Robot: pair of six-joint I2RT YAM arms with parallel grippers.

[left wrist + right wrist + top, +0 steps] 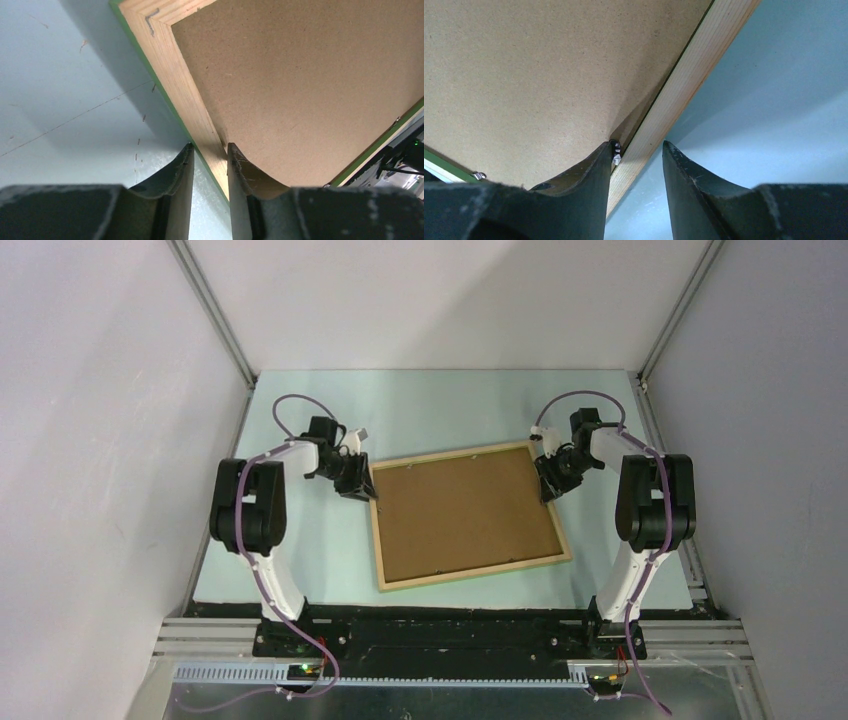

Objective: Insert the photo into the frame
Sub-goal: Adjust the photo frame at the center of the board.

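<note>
Top external view: the table (pixel 450 405) carries the frame (pixel 475 573) at its centre, face down with the bare wood of its back uppermost. Its long axis runs left to right and is slightly skewed, the right end lying nearer the table's far edge. The photo (pixel 465 510) lies inside the frame's recess with its brown board back up. It appears seated within all four rails, though the print side cannot be checked. The left gripper (pixel 355 483) stands at the left short rail near the far-left corner, and the right gripper (pixel 552 480) mirrors it near the far-right corner. The frame therefore lies between the two arms, inboard of each and equally near both. Left wrist view: the fingers (pixel 182 170) straddle the rail, one outside over the table and one inside on the board. They are drawn in close to the wood, but whether they actually pinch it cannot be determined. Right wrist view: the jaws are partly open and hold nothing. The inner fingertip sits at the seam between board and rail, while the outer finger (pixel 694 175) stands clear with table showing between it and the wood. A small metal tab (pixel 616 158) sits at that seam, beside the inner fingertip. Assessment: insertion looks largely complete, and the coming move depends on both arms acting evenly on the two short rails.
</note>
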